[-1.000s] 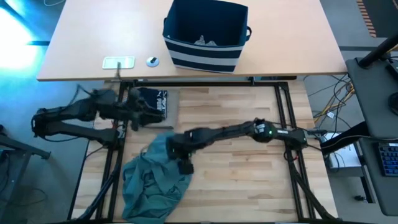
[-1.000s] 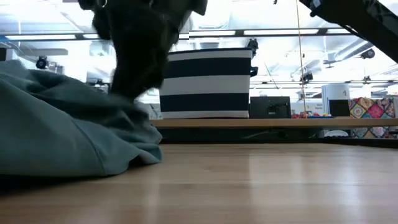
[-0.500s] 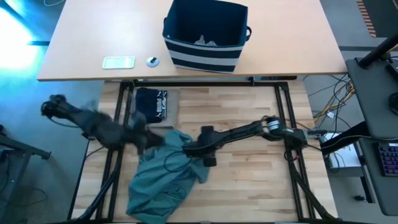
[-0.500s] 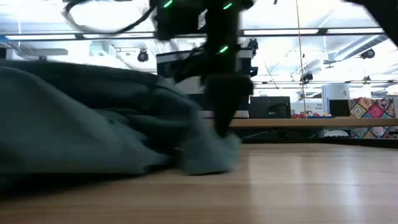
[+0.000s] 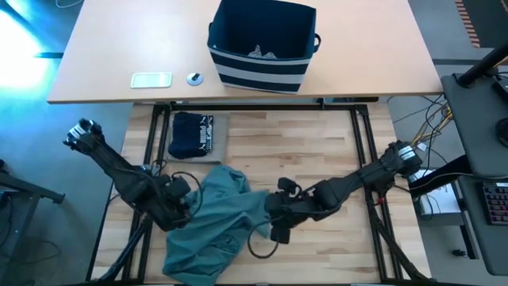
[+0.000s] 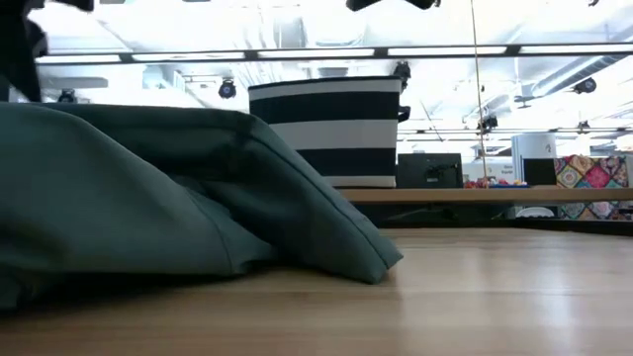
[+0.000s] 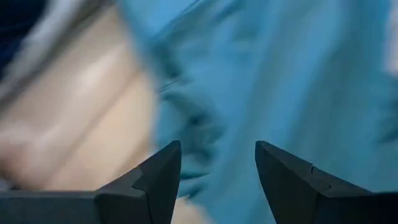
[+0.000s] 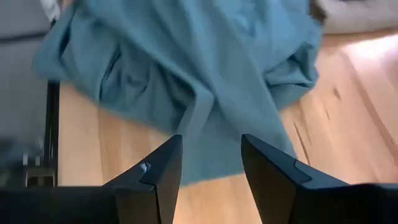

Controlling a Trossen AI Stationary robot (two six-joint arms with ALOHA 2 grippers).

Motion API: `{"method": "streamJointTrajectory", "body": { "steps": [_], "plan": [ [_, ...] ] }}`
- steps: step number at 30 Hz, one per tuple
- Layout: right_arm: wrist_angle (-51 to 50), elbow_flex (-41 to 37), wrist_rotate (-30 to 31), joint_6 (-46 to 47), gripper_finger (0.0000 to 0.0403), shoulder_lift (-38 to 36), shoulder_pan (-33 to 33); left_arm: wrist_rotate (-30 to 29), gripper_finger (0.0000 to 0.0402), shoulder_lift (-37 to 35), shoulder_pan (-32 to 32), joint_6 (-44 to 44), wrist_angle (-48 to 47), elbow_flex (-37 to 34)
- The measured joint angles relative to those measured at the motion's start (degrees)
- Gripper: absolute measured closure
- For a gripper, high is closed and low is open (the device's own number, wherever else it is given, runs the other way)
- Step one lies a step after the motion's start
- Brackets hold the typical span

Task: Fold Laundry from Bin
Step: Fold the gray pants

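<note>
A large teal-green garment (image 5: 218, 226) lies crumpled and partly spread on the wooden table, its right corner (image 6: 381, 265) flat on the boards. My left gripper (image 5: 184, 208) hangs open over the garment's left edge, pointing steeply down; in its wrist view teal cloth (image 7: 280, 81) lies beyond the open fingers. My right gripper (image 5: 271, 216) is open above the garment's right corner, with the cloth (image 8: 186, 68) below it. A folded navy garment (image 5: 198, 133) with white lettering lies at the far left. The striped navy bin (image 5: 262, 44) stands on the far desk with small grey pieces (image 5: 262, 53) inside.
A small white flat device (image 5: 151, 79) and a small round object (image 5: 194, 78) lie on the beige desk (image 5: 381, 56) left of the bin. A black frame (image 5: 361, 135) borders the wooden table. Bare boards (image 5: 317, 151) stretch right of the garments.
My right gripper has dragged part of the teal garment toward the table's right edge, spreading it out, then risen out of the low view; the pulled corner now lies on the boards. My left gripper has swung from beside the navy garment toward the near edge, down to the teal garment's left edge, tipping downward.
</note>
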Motion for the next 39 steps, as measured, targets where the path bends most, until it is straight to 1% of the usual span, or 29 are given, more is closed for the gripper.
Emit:
{"method": "streamJointTrajectory", "body": {
  "steps": [2, 4, 6, 7, 9, 11, 14, 16, 17, 18, 19, 20, 21, 22, 23, 24, 25, 26, 28, 30, 32, 34, 36, 37, 39],
  "plan": [
    [-0.22, 1.30, 0.24, 3.60, 0.0243, 0.93, 0.18, 0.32, 0.0212, 2.28, -0.03, -1.44, -4.03, -0.13],
    [-0.22, 2.20, 0.15, 7.91, 0.0243, 1.86, 0.51, 0.32, 0.0212, 4.56, 0.01, -2.08, -4.28, -1.00],
    [-0.10, 3.32, 0.10, 11.90, 0.0243, 2.43, 1.12, 0.67, 0.0212, 6.87, 0.10, -0.83, -0.90, -2.46],
    [-0.14, 4.01, 0.10, 13.37, 0.0243, 2.79, 1.30, 1.62, 0.0212, 8.16, 0.32, 0.72, 2.39, -3.48],
    [-0.03, 5.78, 0.08, 15.03, 0.0243, 3.22, 2.08, 4.46, 0.0212, 10.64, 1.00, 4.51, 11.90, -5.98],
    [-0.40, 7.80, -0.21, 15.74, 0.0243, 3.50, 2.75, 4.96, 0.0212, 13.58, 2.77, 6.69, 23.44, -8.60],
    [-3.81, 12.18, -1.67, 15.76, 0.0243, 3.38, 3.45, 5.39, 0.0212, 18.49, 8.39, 11.19, 42.23, -10.90],
    [-8.71, 16.24, -1.96, 15.04, 0.0243, 3.16, 3.81, 6.61, 0.0212, 21.08, 13.42, 16.23, 56.37, -10.55],
    [-12.11, 18.53, -1.94, 14.65, 0.0243, 3.08, 3.91, 8.74, 0.0212, 22.15, 15.95, 19.27, 62.99, -9.16],
    [-15.43, 20.67, -1.92, 14.44, 0.0243, 3.00, 4.05, 12.51, 0.0212, 23.08, 18.13, 23.29, 69.58, -7.03],
    [-18.67, 22.53, -1.85, 14.44, 0.0243, 2.96, 4.29, 17.58, 0.0212, 23.61, 20.04, 27.52, 74.38, -4.24],
    [-21.63, 23.95, -1.82, 14.67, 0.0243, 2.89, 4.38, 22.64, 0.0212, 23.91, 21.55, 31.17, 76.78, -0.74],
    [-24.25, 24.80, -1.57, 15.04, 0.0243, 2.81, 4.61, 27.07, 0.0212, 23.96, 22.71, 33.86, 76.46, 3.15],
    [-26.45, 25.29, -1.17, 15.47, 0.0243, 2.81, 4.96, 29.82, 0.0212, 23.66, 23.33, 36.21, 73.75, 7.08],
    [-28.32, 25.46, -0.68, 15.70, 0.0243, 2.81, 5.40, 30.78, 0.0212, 23.16, 23.44, 38.71, 68.16, 11.06],
    [-29.49, 25.30, 0.30, 15.82, 0.0243, 2.81, 6.04, 30.30, 0.0212, 22.70, 23.27, 41.63, 60.71, 15.03],
    [-29.52, 24.53, 1.68, 15.85, 0.0243, 2.81, 6.72, 28.10, 0.0212, 22.32, 22.62, 44.68, 53.05, 19.07],
    [-29.48, 23.57, 3.22, 15.85, 0.0243, 2.82, 7.35, 24.50, 0.0212, 21.99, 21.65, 47.09, 45.35, 22.86],
    [-29.02, 21.07, 7.14, 15.86, 0.0243, 3.28, 8.53, 13.70, 0.0212, 21.55, 18.69, 49.84, 29.31, 30.22],
    [-27.64, 17.81, 11.00, 15.87, 0.0243, 4.31, 9.16, 2.14, 0.0212, 21.49, 15.11, 49.45, 16.62, 36.00],
    [-24.68, 13.96, 14.12, 16.90, 0.0243, 5.54, 8.91, -7.63, 0.0212, 21.49, 11.66, 46.17, 6.99, 39.16],
    [-20.34, 9.72, 16.10, 21.81, 0.0243, 7.31, 7.20, -14.73, 0.0212, 21.48, 9.23, 41.93, 2.39, 40.42],
    [-13.61, 5.83, 15.79, 28.64, 0.0243, 9.40, 4.71, -20.58, 0.0212, 21.35, 7.41, 38.60, 0.06, 40.17],
    [-10.05, 4.10, 14.04, 30.14, 0.0243, 10.55, 3.57, -23.08, 0.0212, 21.29, 6.87, 37.49, 0.14, 39.52],
    [-5.30, 1.56, 6.90, 29.79, 0.0243, 13.27, 1.56, -25.35, 0.0212, 21.31, 6.15, 35.85, -0.07, 37.93]
  ]
}}
